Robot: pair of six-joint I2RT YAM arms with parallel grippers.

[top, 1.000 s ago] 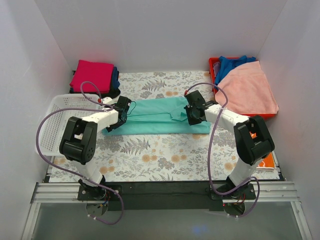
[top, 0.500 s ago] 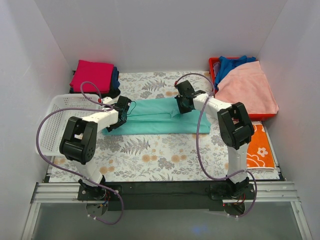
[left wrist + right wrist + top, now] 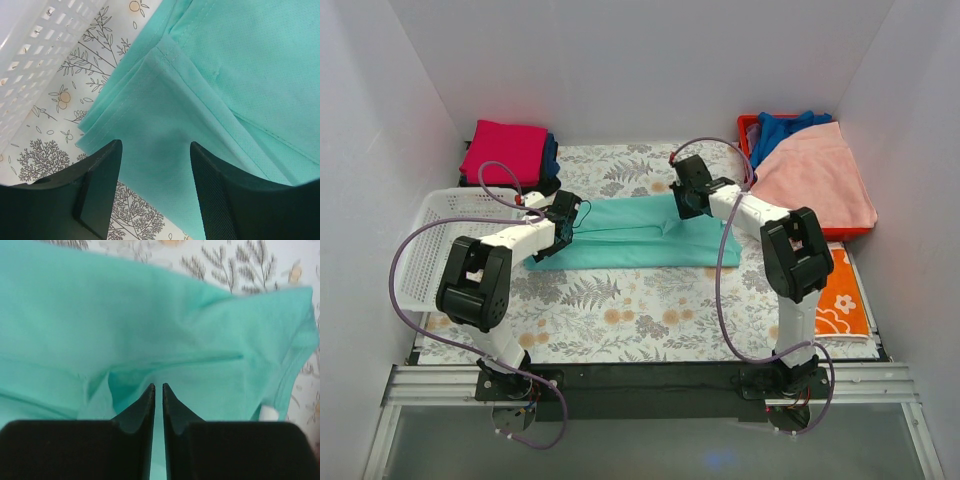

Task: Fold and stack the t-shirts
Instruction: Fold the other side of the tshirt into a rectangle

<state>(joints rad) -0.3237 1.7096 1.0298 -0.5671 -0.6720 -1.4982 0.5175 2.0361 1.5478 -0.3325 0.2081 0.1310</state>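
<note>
- You are viewing the top external scene under bright, even, diffuse light; the white walls (image 3: 640, 70) are showing no glare.
- The arms (image 3: 520, 235) are throwing only faint, soft shadows onto the table (image 3: 620, 310).
- In the left wrist view, the mint-teal t-shirt (image 3: 240, 75) is rendering sharp, with weave and stitching visible, while the left gripper (image 3: 155, 145) is appearing dark and slightly soft.
- In the right wrist view, the cloth is blurring throughout, and the right gripper (image 3: 158, 386) is reading as a near-black silhouette.
</note>
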